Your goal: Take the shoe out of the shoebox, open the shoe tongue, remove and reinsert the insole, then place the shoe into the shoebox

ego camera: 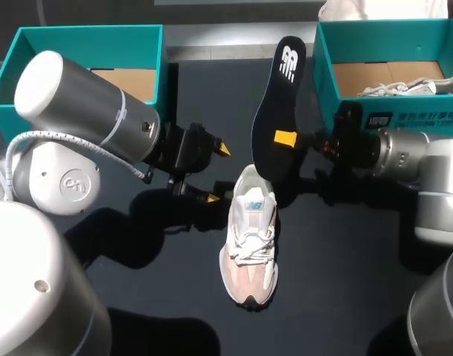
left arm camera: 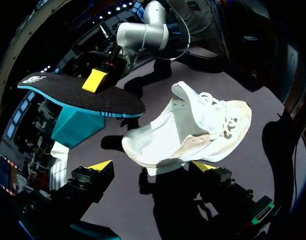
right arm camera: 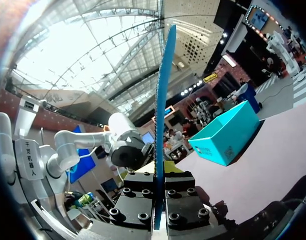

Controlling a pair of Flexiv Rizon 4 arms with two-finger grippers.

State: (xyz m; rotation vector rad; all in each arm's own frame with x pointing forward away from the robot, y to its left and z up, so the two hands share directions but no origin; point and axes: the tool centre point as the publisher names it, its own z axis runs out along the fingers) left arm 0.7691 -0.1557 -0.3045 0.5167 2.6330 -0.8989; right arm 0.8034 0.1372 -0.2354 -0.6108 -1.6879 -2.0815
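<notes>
Shoe [ego camera: 250,245] sat upright on the counter [ego camera: 345,252], out of the shoebox [ego camera: 85,31], tongue apparently lifted. Insole [ego camera: 278,111] was out, raised over the heel w/ R jaws clamped on it. L jaws stood apart beside the heel. Reinsertion & reboxing left; approx. halfway.

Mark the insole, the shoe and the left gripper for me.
insole [ego camera: 278,104], head view, black top face near mid-length.
shoe [ego camera: 252,243], head view, on the laces.
left gripper [ego camera: 217,173], head view, midway between its yellow tips.
</notes>
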